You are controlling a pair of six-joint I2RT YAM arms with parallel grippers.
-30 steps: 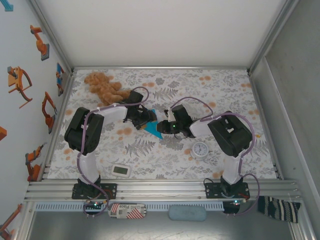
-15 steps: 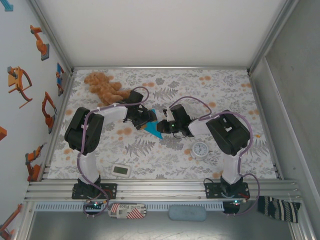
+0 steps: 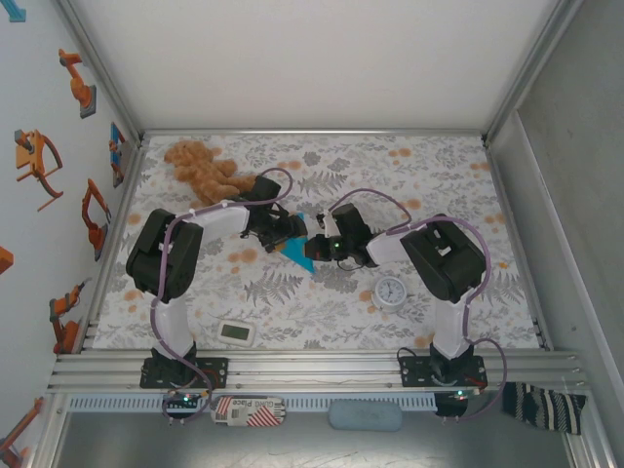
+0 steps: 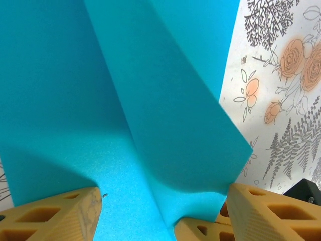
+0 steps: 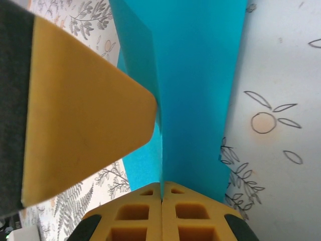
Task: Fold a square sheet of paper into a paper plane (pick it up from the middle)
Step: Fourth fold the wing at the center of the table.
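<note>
The turquoise square sheet of paper (image 3: 300,257) is folded and stands partly off the floral table mid-way between the arms. In the right wrist view its crease (image 5: 200,75) runs straight into my right gripper (image 5: 161,200), whose two fingers are shut on the fold. My left gripper (image 4: 163,203) is open, its fingers (image 4: 55,216) straddling the paper (image 4: 100,100) without pinching it. One left finger (image 5: 85,115) looms beside the paper in the right wrist view. From above, the left gripper (image 3: 290,230) and the right gripper (image 3: 318,246) meet over the paper.
A brown teddy bear (image 3: 203,168) lies at the back left, close behind the left arm. A small round white clock (image 3: 391,291) sits by the right arm's elbow. A white rectangular gadget (image 3: 237,333) lies near the front edge. Walls bound the table (image 3: 429,175).
My right gripper has closed onto the paper's fold and shifted slightly left. The left gripper has widened a little and stayed in place.
</note>
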